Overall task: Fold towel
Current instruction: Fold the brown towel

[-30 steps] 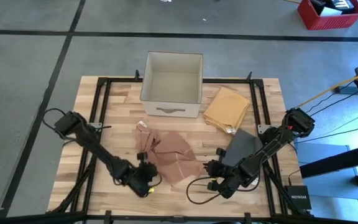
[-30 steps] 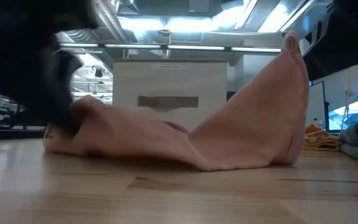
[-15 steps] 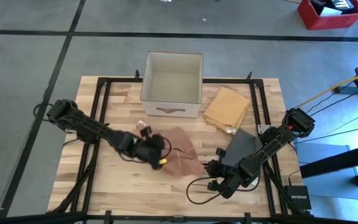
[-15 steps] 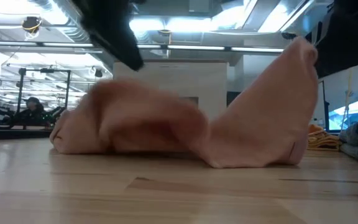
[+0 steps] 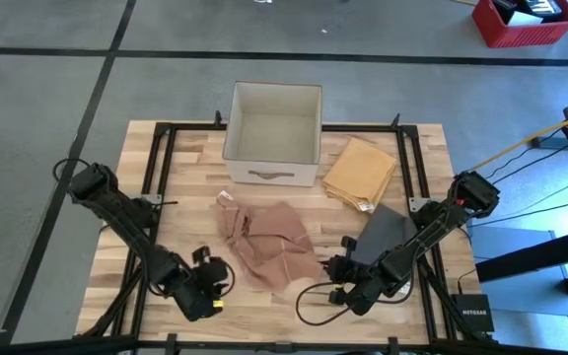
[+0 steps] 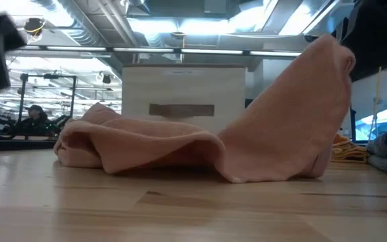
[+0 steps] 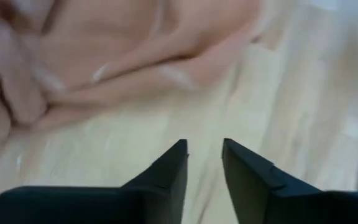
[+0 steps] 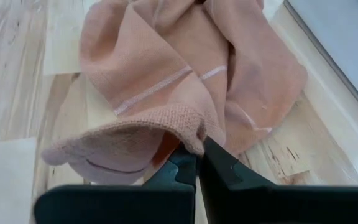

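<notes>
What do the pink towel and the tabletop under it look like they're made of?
The crumpled pink towel looks like soft woven cotton, matte, with a looped or knitted texture along its hem and pale stripes; it drapes limply from the shut right end effector. The light wooden tabletop appears to be butcher-block planks, going by its grain lines and joints, with a smooth, slightly satin finish.

A wooden tabletop (image 5: pixel 185 158) carries an open white box (image 5: pixel 273 133) with a handle slot on its front, standing at the far edge. Just right of it lies a folded yellow cloth (image 5: pixel 359 171), and nearer, touching that cloth's corner, a grey cloth (image 5: pixel 388 233). A red crate (image 5: pixel 523 22) sits on the grey floor (image 5: pixel 47 118), crossed by dark lines.
</notes>
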`<state>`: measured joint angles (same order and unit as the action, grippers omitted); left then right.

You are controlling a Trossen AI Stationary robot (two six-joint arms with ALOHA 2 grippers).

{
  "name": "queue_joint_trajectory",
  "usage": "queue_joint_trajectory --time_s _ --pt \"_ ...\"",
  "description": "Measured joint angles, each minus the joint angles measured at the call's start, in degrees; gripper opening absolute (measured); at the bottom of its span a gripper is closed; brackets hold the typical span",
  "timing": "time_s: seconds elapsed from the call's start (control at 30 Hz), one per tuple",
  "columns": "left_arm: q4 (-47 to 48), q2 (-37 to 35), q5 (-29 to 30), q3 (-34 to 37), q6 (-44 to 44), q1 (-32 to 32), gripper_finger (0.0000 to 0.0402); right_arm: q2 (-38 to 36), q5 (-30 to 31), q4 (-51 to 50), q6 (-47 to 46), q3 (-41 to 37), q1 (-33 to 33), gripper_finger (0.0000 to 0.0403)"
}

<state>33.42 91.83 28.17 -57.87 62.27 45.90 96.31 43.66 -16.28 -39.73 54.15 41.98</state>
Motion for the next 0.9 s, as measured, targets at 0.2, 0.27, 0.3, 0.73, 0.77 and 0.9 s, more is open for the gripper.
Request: queue_joint_trajectory --time_s 0.2,0.27,0.3,0.73,0.77,0.9 --pt "-5.57 0.04 0.10 6.40 3.22 -0.96 0.0177 0.00 0.02 -0.05 0.18 0.00 0.00 0.0009" --pt "-6.30 0.04 0.03 8.09 2.72 -2.55 0.0199 0.00 0.01 -0.06 0.77 0.00 0.00 0.0009" --pt "-6.12 0.04 0.15 8.76 1.87 -3.60 0.0207 0.00 0.03 -0.08 1.01 0.00 0.00 0.0009" --pt "-20.07 3.06 -0.82 15.44 -12.44 -13.76 0.0207 0.00 0.33 -0.16 1.25 0.00 0.00 0.0009" --pt "-19.99 3.94 0.27 15.48 -13.48 -14.41 0.0204 0.00 0.33 -0.14 1.25 0.00 0.00 0.0009" --pt "-21.86 6.57 1.71 15.23 -13.87 -16.39 0.0177 0.02 0.33 -0.24 1.30 0.00 0.00 0.0009"
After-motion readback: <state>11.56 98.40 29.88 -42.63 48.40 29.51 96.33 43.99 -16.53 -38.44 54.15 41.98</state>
